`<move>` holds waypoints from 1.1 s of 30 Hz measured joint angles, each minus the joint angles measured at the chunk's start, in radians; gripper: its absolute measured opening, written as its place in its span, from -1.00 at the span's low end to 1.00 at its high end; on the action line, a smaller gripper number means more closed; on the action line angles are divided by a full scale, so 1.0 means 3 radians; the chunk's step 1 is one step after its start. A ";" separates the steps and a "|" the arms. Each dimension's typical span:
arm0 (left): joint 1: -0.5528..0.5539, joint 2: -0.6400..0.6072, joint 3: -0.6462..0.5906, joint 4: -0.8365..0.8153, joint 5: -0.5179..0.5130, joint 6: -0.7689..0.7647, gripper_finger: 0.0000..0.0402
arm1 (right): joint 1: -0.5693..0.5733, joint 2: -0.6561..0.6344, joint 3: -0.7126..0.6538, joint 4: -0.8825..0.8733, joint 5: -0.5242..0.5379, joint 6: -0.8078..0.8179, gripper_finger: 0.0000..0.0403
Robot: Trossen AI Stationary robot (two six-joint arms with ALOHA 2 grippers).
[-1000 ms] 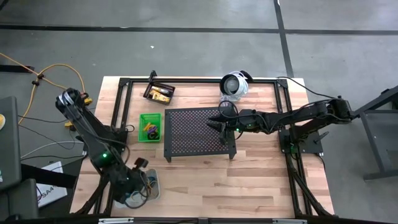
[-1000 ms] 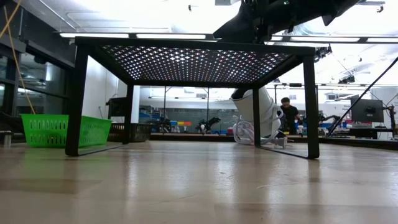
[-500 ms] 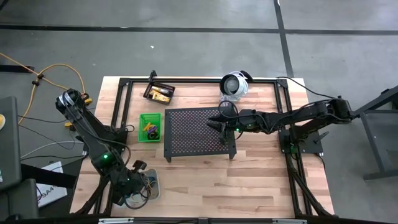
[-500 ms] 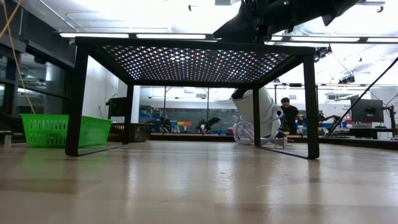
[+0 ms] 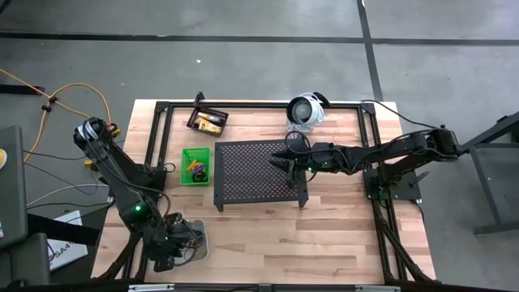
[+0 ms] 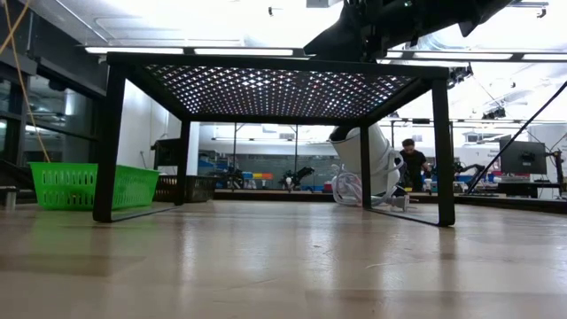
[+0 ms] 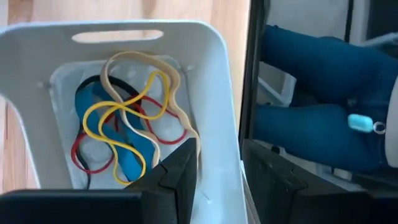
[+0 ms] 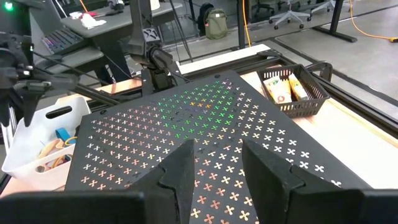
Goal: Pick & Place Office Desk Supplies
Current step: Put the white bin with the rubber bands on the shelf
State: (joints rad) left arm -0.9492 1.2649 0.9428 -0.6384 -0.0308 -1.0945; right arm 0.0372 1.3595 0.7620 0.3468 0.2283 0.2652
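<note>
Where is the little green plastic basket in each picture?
High view: the green plastic basket sits just left of the black perforated metal stand.
Low view: at the far left, by the stand's left leg.
Left wrist view: not in it.
Right wrist view: not in it.
Shared landmark: the stand, which shows in the high, low and right wrist views.

green bin (image 5: 195, 165), black perforated stand (image 5: 256, 172)

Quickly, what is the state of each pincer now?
Left pincer: open, empty, above the clear bin of rubber bands.
Right pincer: open, empty, above the perforated stand.
</note>
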 joint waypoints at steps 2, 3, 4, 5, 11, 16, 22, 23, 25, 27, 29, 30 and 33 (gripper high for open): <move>-0.0010 0.0060 0.0019 -0.0001 0.0005 -0.0095 -0.38 | 0.0000 0.0000 0.0000 0.0000 0.0000 0.0000 -0.40; -0.0013 0.0095 0.0041 -0.0005 0.0001 -0.0120 -0.38 | 0.0000 0.0000 0.0000 0.0000 0.0000 0.0000 -0.40; -0.0013 0.0135 0.0065 0.0002 0.0002 -0.0133 -0.38 | 0.0000 0.0000 0.0000 0.0000 0.0000 0.0000 -0.40; -0.0013 0.0173 0.0092 0.0000 0.0009 -0.0138 -0.38 | 0.0000 0.0001 0.0000 -0.0001 0.0000 0.0001 -0.40; -0.0027 0.0450 0.0346 -0.0088 0.0047 -0.0144 -0.38 | 0.0000 0.0000 0.0000 0.0001 0.0000 -0.0001 -0.40; -0.0104 0.0703 0.0693 -0.0511 -0.0024 -0.0238 -0.38 | 0.0000 0.0000 0.0000 -0.0001 0.0000 0.0000 -0.40; -0.0196 0.0966 0.0953 -0.0917 -0.0206 -0.0618 -0.38 | 0.0000 0.0000 0.0000 0.0001 0.0000 0.0000 -0.40; -0.0204 0.1005 0.0983 -0.0909 -0.0206 -0.0645 -0.38 | 0.0000 0.0000 0.0000 0.0001 0.0000 0.0001 -0.40; -0.0222 0.1065 0.1028 -0.0908 -0.0208 -0.0714 -0.38 | 0.0000 0.0000 0.0001 -0.0001 0.0000 0.0000 -0.40; -0.0233 0.1112 0.1058 -0.0909 -0.0208 -0.0799 -0.38 | 0.0000 0.0000 0.0001 -0.0001 0.0000 -0.0001 -0.40; -0.0241 0.1128 0.1068 -0.0905 -0.0206 -0.0845 -0.38 | 0.0000 0.0000 0.0000 -0.0001 0.0000 -0.0001 -0.40; -0.0248 0.1127 0.1075 -0.0904 -0.0201 -0.0879 -0.38 | 0.0000 0.0000 0.0000 0.0000 0.0000 0.0000 -0.40; -0.0249 0.1127 0.1081 -0.0895 -0.0193 -0.0911 -0.38 | 0.0000 0.0000 0.0001 0.0001 0.0000 0.0001 -0.40</move>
State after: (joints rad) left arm -1.0238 1.6032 1.2671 -0.9068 -0.0887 -1.3676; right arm 0.0372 1.3594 0.7622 0.3470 0.2283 0.2653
